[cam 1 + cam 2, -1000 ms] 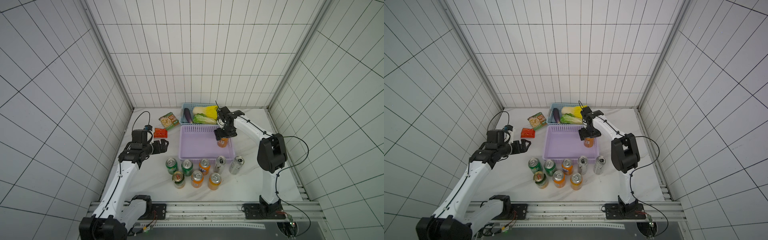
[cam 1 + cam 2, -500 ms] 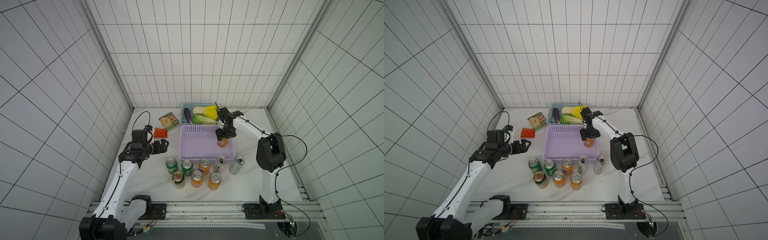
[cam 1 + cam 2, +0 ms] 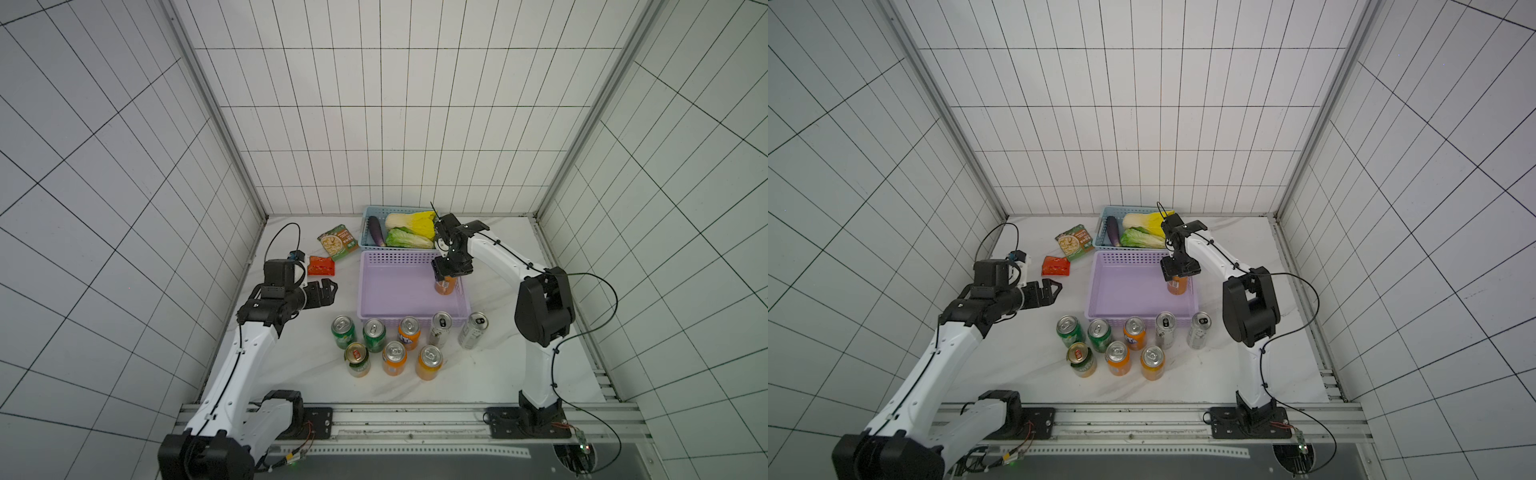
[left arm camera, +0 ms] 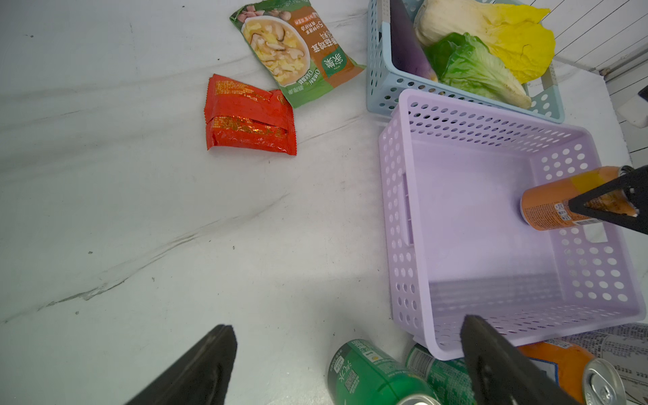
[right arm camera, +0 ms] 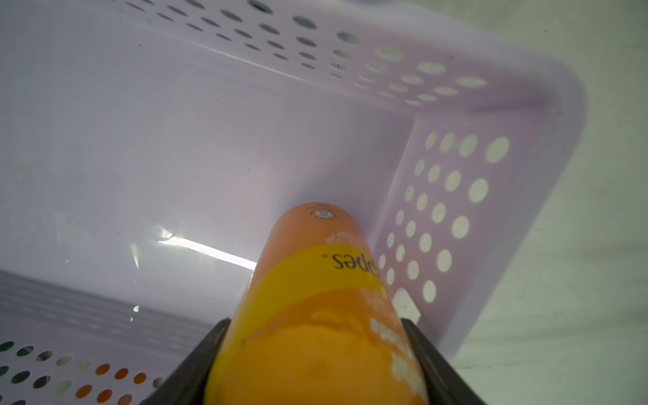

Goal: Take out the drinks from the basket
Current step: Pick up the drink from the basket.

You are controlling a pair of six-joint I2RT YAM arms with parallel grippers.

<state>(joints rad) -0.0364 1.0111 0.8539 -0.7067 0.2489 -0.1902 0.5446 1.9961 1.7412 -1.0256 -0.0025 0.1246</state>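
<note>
The lilac basket (image 3: 362, 291) (image 3: 1096, 286) sits mid-table and holds one upright orange can (image 3: 445, 286) (image 3: 1177, 286) by its right wall. My right gripper (image 3: 446, 270) (image 3: 1177, 269) reaches down from above and is shut on this can. In the right wrist view the gripper (image 5: 314, 322) has both fingers pressed against the can's (image 5: 315, 263) sides. Several other cans (image 3: 394, 358) stand on the table in front of the basket. My left gripper (image 3: 328, 291) (image 4: 347, 324) hovers open and empty, left of the basket.
A light blue basket (image 3: 365, 232) of vegetables stands directly behind the lilac one. A green snack packet (image 3: 337, 242) and a red packet (image 3: 321, 266) lie at the back left. Two green cans (image 4: 371, 375) lie close under my left fingers.
My right gripper's jaws have closed in on the orange can inside the basket. The can still stands in the same spot. The left arm has not moved.
</note>
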